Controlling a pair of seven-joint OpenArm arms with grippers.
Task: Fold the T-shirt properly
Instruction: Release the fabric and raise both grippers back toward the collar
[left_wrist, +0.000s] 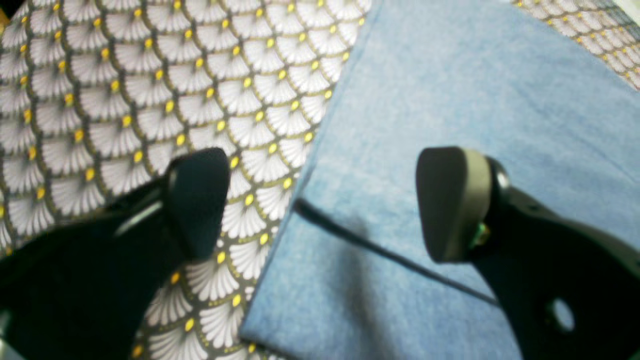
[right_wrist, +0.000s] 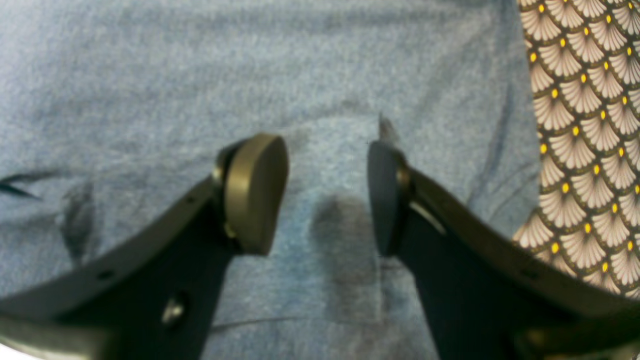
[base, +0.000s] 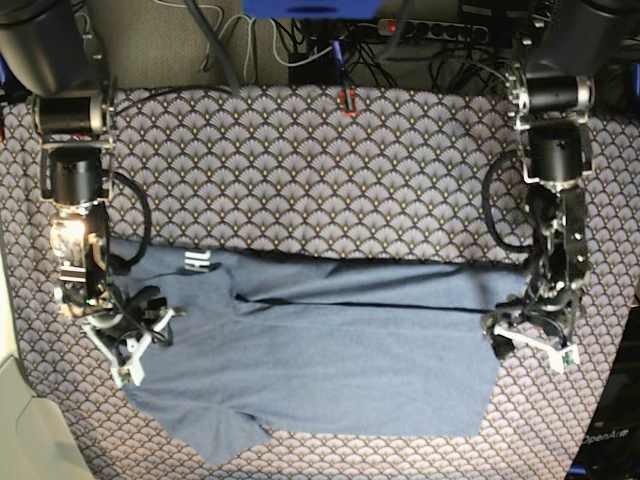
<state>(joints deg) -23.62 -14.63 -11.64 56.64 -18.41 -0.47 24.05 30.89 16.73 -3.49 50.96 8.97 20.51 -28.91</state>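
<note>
The slate-blue T-shirt (base: 330, 360) lies flat across the near half of the table, with a fold line running along it and a bit of white print (base: 197, 262) showing at its far left edge. My left gripper (left_wrist: 320, 205) is open and straddles the shirt's (left_wrist: 450, 100) side edge, one finger over the tablecloth and one over the fabric; in the base view the left gripper (base: 518, 335) sits at the shirt's right end. My right gripper (right_wrist: 325, 195) is open just above the shirt (right_wrist: 200, 75), nothing between its pads; in the base view the right gripper (base: 140, 330) is at the left end.
A fan-patterned tablecloth (base: 330, 190) covers the table, also seen beside the shirt as tablecloth (left_wrist: 150, 100) and tablecloth (right_wrist: 585, 125). Cables and a power strip (base: 430, 30) lie beyond the far edge. The arms reach in from the top of the base view.
</note>
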